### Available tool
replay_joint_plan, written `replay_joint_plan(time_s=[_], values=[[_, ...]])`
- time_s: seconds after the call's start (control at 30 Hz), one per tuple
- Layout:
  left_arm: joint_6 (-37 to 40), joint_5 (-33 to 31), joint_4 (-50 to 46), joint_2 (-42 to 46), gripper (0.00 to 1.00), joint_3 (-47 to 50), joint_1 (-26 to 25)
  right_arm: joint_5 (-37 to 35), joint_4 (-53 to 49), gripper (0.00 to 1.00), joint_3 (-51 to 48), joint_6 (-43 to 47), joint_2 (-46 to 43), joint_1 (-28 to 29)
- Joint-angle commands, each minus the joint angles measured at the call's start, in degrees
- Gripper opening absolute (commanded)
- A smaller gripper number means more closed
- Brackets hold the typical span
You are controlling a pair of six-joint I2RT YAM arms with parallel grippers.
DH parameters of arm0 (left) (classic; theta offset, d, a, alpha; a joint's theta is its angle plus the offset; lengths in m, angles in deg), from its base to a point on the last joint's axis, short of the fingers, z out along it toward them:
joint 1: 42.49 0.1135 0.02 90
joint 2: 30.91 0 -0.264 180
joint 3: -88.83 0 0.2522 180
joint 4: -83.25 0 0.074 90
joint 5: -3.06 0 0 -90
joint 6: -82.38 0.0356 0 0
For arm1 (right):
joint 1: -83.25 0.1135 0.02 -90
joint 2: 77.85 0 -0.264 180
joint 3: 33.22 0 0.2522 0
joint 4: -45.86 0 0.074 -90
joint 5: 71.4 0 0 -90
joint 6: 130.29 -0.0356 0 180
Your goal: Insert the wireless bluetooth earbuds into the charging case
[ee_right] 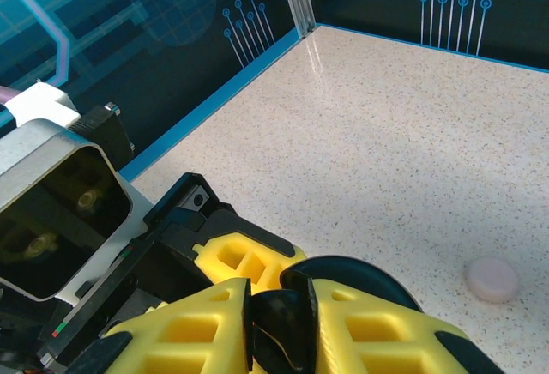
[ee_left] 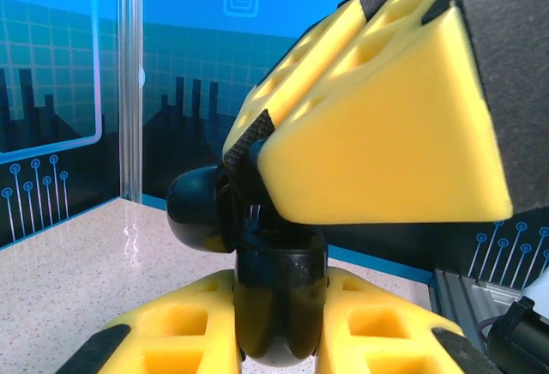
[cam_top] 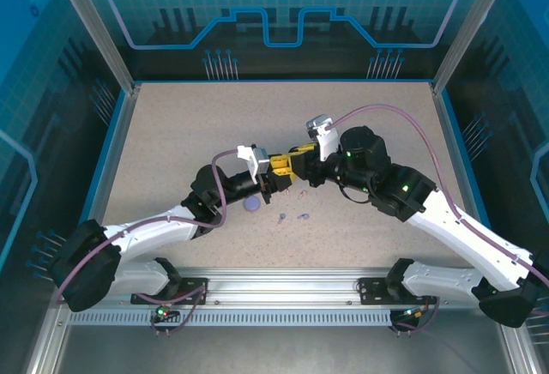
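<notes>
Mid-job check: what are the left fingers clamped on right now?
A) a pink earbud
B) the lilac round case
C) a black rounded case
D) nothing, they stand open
C: in the left wrist view the black rounded case sits pinched between the yellow left fingers, while the lilac round case lies apart on the table.

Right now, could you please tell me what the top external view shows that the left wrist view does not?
Top external adds a lilac round case and two lilac earbuds lying loose on the table, toward the arms' bases. Left wrist adds a close look at the black case clamped in the left end effector. Both share the right end effector, partly open, close to the left one.
</notes>
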Motion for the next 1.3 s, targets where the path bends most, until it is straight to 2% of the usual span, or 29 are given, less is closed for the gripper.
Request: replay_joint_plan(time_s=[0.0,1.27], values=[[-0.64,0.37,2.71,1.29,0.02,-1.04,-0.45,-0.76,-3.3,0.23,0.55,-0.17,-0.06,0.77],[-0.7,0.01,2.49,1.61,0.02,-1.04,-0.51,-1.59,-3.43,0.24,-2.13,-0.56,-3.27,-0.33]])
